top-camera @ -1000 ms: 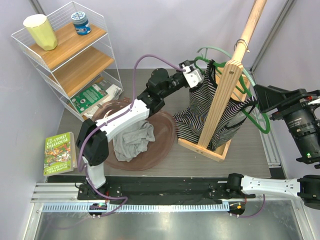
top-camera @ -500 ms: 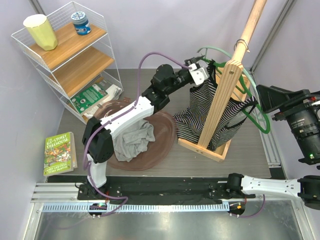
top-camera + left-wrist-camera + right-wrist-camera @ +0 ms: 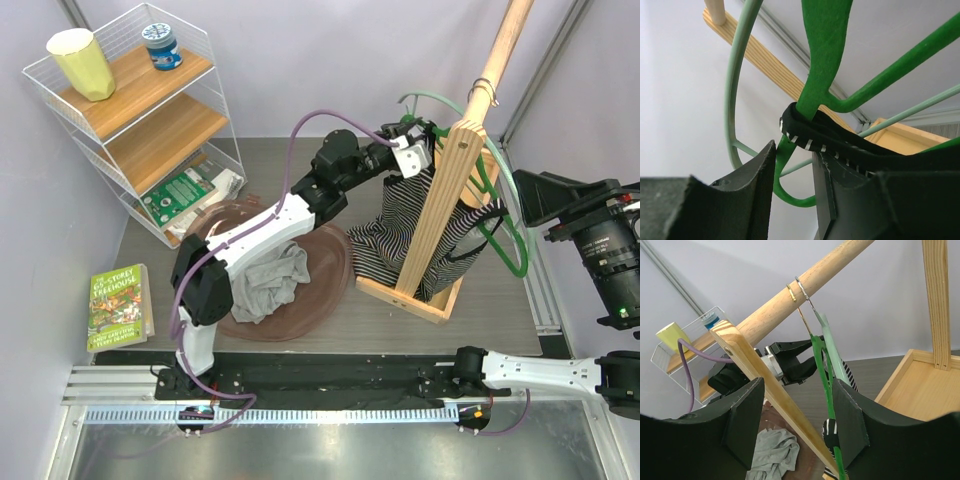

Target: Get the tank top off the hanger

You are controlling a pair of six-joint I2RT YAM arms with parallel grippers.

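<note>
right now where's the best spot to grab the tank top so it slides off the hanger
The strap of the striped tank top, where it folds over the shoulder of the dark green hanger. It is a thin raised band there, so come from the left with the left end effector straddling it.

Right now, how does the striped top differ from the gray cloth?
The striped top is black and white; the gray cloth is plain. The striped top hangs from a green hanger on the wooden rack; the gray cloth lies crumpled on the brown tray. The left gripper is up at the striped top's strap; no gripper is near the gray cloth. Both are limp fabric.
</note>
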